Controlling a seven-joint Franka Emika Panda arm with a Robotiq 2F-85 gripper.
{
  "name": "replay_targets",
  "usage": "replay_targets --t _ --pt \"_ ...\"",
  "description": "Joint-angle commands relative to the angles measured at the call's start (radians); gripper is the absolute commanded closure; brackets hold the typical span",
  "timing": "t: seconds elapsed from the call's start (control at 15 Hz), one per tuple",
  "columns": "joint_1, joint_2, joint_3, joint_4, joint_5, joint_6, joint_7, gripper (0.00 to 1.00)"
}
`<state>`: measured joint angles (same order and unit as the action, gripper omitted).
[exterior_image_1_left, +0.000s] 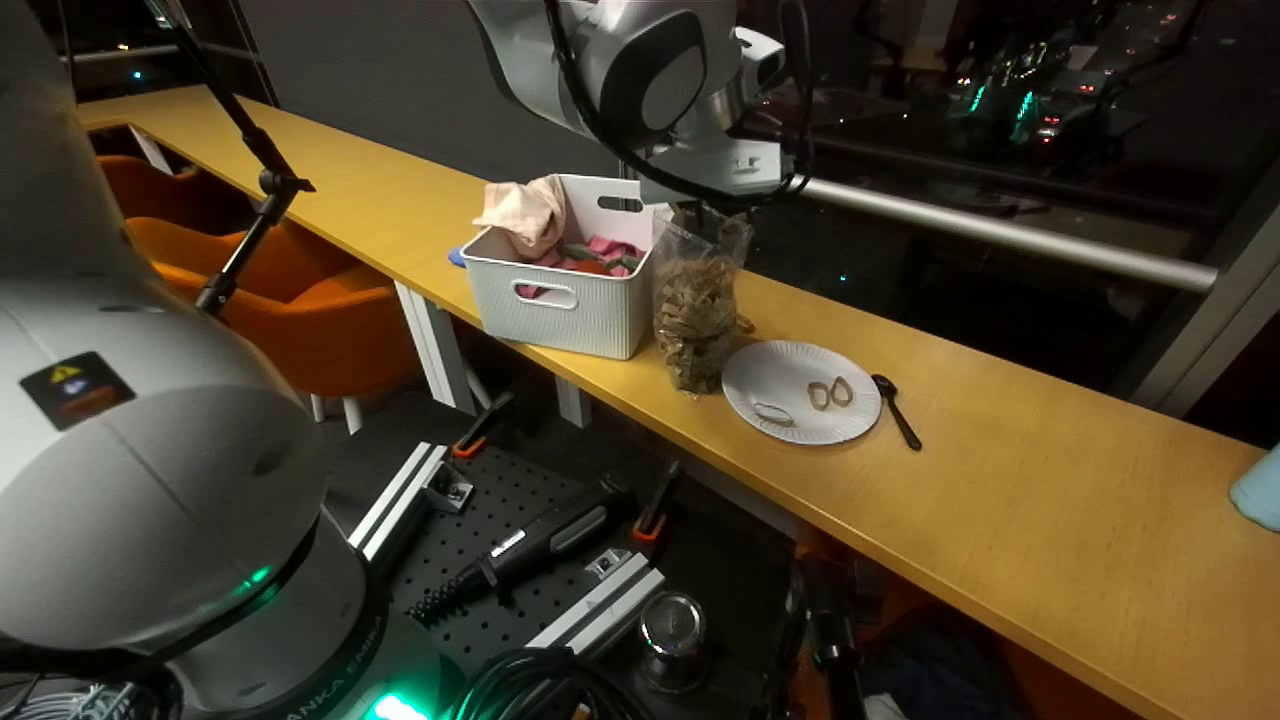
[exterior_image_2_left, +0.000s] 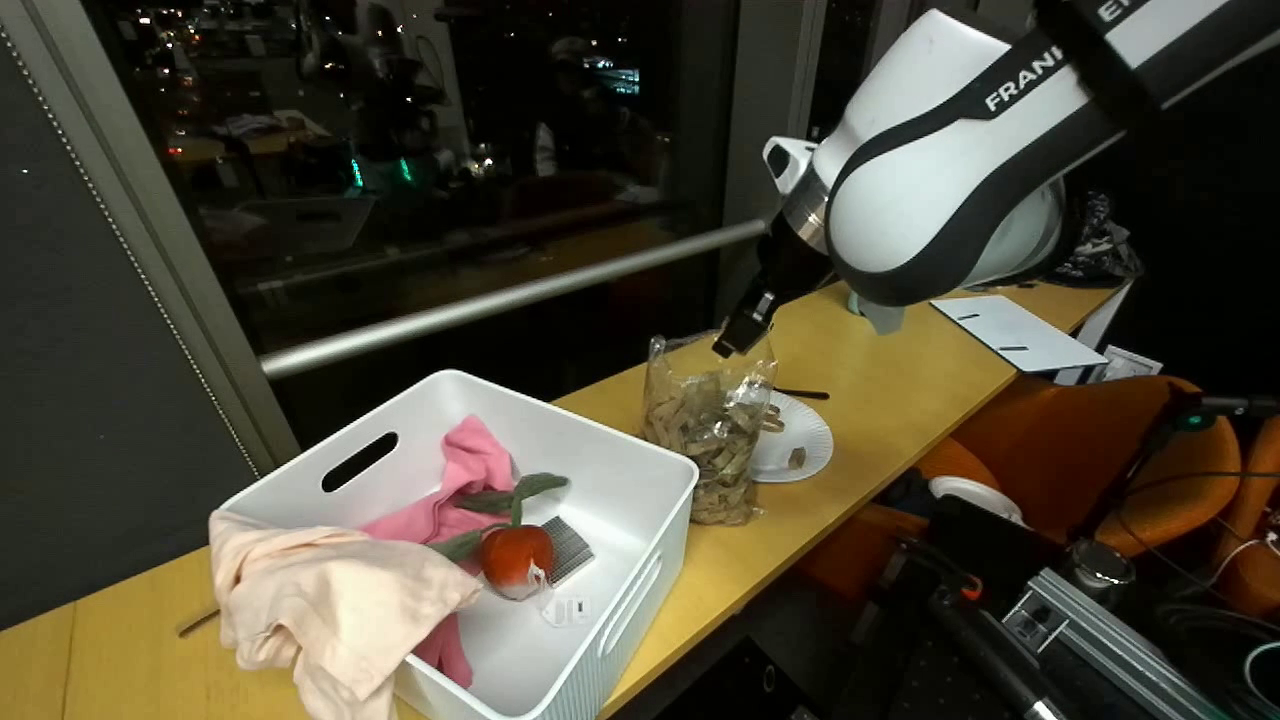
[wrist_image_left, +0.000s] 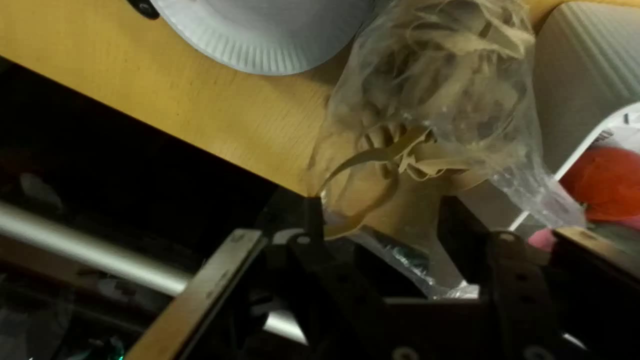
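A clear plastic bag (exterior_image_1_left: 697, 310) full of tan rubber bands stands upright on the wooden table, its mouth loosely gaping. In the wrist view my gripper (wrist_image_left: 380, 215) is at the bag's mouth, fingers apart. One loose band (wrist_image_left: 362, 159) loops beside the left-hand fingertip; whether it touches the finger I cannot tell. Clear film (wrist_image_left: 410, 257) shows between the jaws, unpinched. From an exterior view the dark gripper (exterior_image_2_left: 738, 338) points down into the top of the bag (exterior_image_2_left: 700, 450). A white paper plate (exterior_image_1_left: 790, 365) next to the bag carries three loose bands.
A white basket (exterior_image_1_left: 590, 325) stands right beside the bag, with pink cloth (exterior_image_2_left: 475, 460), a red round item (exterior_image_2_left: 515, 555) and a peach cloth (exterior_image_2_left: 340, 590) over its rim. A black spoon (exterior_image_1_left: 900, 415) lies by the plate. A metal rail (exterior_image_2_left: 520, 307) runs along the window behind.
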<state>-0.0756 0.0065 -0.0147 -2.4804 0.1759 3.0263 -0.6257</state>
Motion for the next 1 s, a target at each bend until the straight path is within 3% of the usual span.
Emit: replay_targets --t 0.0,0.13,0.47,0.73,0.93 --pt "0.0 -0.043 0.003 -0.029 0.094 0.096 -0.064 0.06" --pt "0.001 -0.047 -0.001 -0.027 0.155 0.104 -0.081 0.0" --pt "-0.022 -0.021 -0.05 0.01 0.326 0.034 -0.175 0.0" --pt "-0.09 0.031 -0.13 0.105 0.471 -0.151 -0.372 0.0" --pt "-0.158 0.127 -0.178 0.219 0.491 -0.318 -0.5 0.0"
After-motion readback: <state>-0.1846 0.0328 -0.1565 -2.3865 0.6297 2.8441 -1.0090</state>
